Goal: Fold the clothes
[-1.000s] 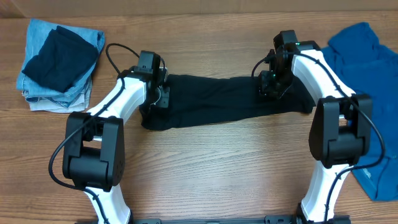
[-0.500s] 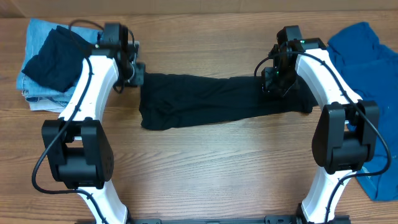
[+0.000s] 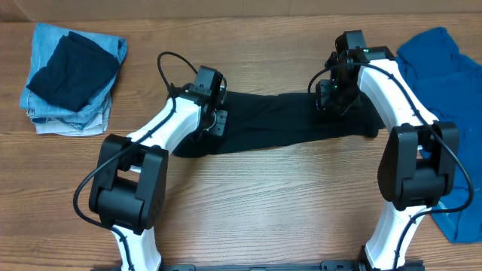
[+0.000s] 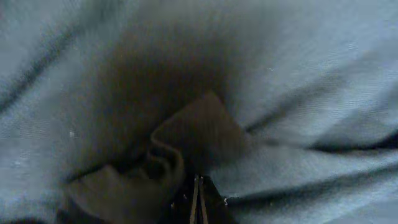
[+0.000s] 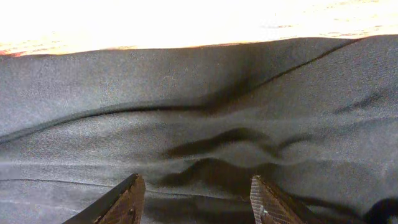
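A black garment (image 3: 271, 124) lies stretched out left to right across the middle of the wooden table. My left gripper (image 3: 214, 123) is down on its left part. In the left wrist view the fingers (image 4: 198, 200) are pressed together, with a puckered fold of the black cloth (image 4: 199, 124) bunched at their tips. My right gripper (image 3: 332, 102) is over the garment's right end. In the right wrist view its fingers (image 5: 199, 199) are spread wide above wrinkled black fabric (image 5: 205, 124) and hold nothing.
A stack of folded clothes (image 3: 71, 75), light blue with a dark navy piece on top, sits at the back left. A crumpled blue garment (image 3: 444, 75) lies along the right edge. Bare wooden table (image 3: 263, 203) runs in front of the black garment.
My left arm has swung from beside the folded stack back right onto the black garment's left part, further right than a second ago. The right arm has barely moved.
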Tool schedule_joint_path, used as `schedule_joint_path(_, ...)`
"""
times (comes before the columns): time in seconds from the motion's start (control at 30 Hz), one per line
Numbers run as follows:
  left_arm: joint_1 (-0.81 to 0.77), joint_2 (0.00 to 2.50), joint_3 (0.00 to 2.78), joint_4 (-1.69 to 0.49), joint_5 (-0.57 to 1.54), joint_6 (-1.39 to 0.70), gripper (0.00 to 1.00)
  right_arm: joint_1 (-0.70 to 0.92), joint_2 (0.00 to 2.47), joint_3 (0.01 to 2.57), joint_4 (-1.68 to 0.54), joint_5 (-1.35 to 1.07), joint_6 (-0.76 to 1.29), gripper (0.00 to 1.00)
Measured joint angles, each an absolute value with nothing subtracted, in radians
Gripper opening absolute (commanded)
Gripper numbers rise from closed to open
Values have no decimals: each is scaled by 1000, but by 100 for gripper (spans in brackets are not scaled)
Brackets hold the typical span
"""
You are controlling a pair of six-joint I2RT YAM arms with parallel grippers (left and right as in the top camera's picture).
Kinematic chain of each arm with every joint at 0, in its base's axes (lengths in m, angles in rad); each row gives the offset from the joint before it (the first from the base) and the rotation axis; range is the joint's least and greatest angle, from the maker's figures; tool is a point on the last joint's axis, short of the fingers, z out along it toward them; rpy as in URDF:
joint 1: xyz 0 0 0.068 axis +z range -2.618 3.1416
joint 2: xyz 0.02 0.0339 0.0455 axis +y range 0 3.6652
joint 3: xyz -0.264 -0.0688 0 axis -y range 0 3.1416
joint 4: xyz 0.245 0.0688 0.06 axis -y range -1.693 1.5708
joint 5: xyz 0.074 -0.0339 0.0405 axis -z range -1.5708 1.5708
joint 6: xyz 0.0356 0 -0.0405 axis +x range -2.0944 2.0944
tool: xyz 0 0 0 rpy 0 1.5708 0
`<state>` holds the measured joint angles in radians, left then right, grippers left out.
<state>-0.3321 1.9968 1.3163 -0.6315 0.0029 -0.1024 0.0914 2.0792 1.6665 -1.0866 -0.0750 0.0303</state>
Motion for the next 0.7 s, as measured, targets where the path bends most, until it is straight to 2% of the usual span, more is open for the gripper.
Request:
schedule_joint_path(0.2,-340,2026,1330,-623,-94,-31,4,92,2079,1666,-1137,-74,29,60)
schedule_joint_path(0.27,-324,2033,1334,-612,-159,2,4,92,2079,1666,-1139,-54,29,63)
schedule_joint_path(0.5,-227,2043,1335,-594,-245,83,7,82,2079,1666,-1125,143,97,61)
schedule_joint_path(0.7,-227,2043,1335,-594,-252,86,10,10,2079,1666,-1127,58,178,58)
